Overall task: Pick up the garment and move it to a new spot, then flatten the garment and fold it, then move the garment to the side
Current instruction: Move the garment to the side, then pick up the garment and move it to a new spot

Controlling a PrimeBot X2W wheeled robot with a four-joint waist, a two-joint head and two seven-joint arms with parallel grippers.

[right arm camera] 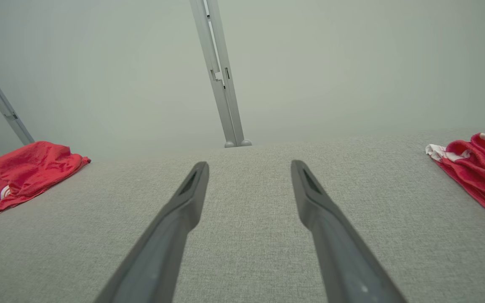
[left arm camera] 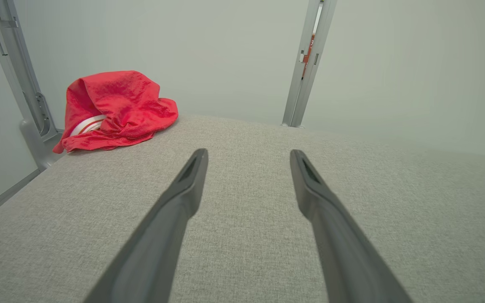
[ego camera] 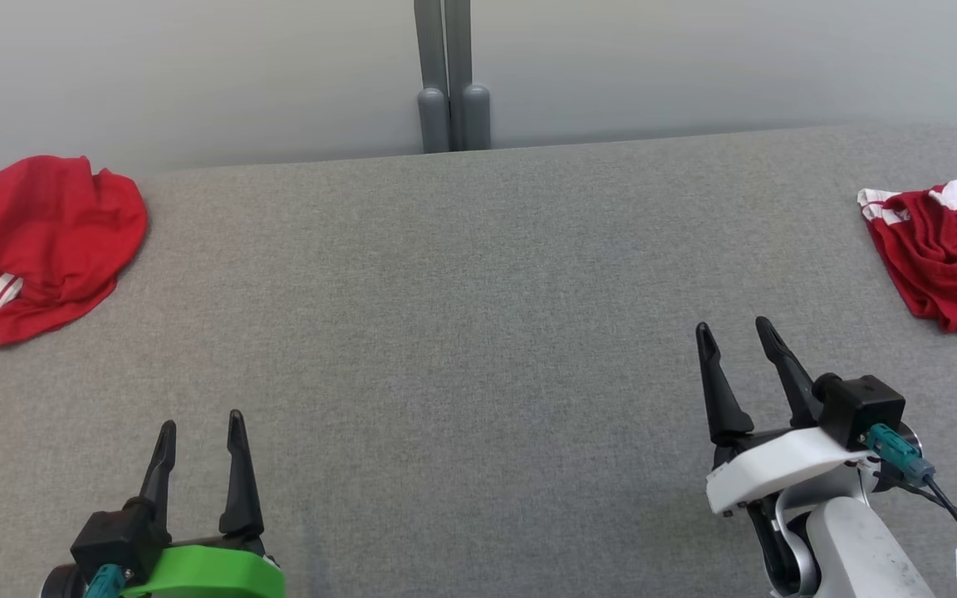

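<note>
Though coarse-woven, grey tabletop (ego camera: 478, 274) before pale wall (ego camera: 196, 66), red garment (ego camera: 38, 241) far left.

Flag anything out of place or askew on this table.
The crumpled red garment at the table's far left corner overhangs its edge and might slip off. A second red garment lies bunched at the right side. Nothing looks spilled or damaged.

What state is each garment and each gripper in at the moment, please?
left red garment, crumpled in a heap at the far left corner of the table, not held.
right red garment, bunched up by the right edge, white trim showing, not held.
left gripper, open, holding nothing.
right gripper, open, holding nothing.
</note>
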